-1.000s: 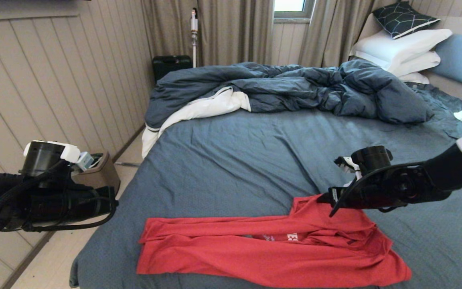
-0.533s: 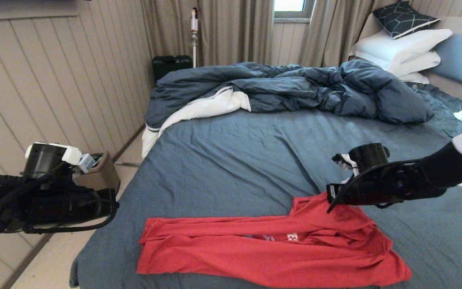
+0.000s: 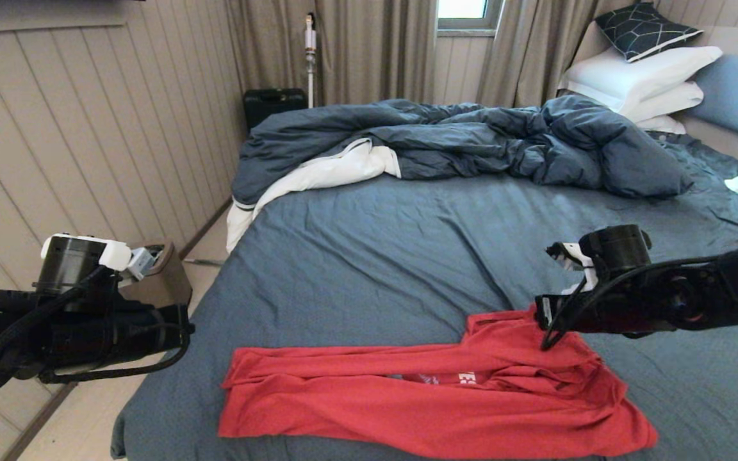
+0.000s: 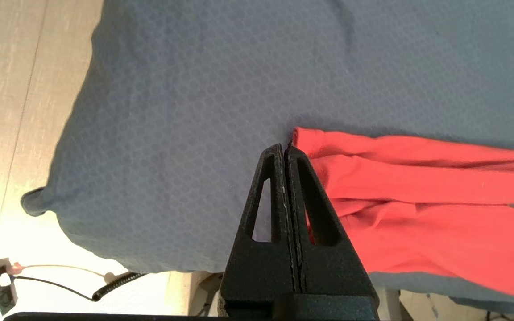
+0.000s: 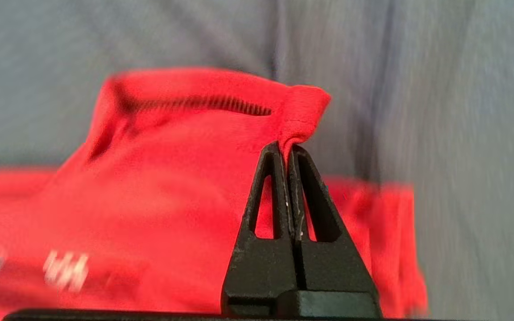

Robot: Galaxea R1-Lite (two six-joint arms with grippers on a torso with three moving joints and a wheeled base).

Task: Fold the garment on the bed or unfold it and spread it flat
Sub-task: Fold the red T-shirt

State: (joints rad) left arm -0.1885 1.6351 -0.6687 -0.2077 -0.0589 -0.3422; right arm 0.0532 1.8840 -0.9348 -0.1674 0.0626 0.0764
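Beyond the garment, a rumpled duvet crosses the bed.

A bedroom: bed, pillows, rumpled duvet, curtains.

Right tool pinched closed; left tool closed, empty

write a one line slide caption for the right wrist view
Right gripper shut on a raised fold of the red T-shirt, pinched at its edge above the slate-blue bed sheet.
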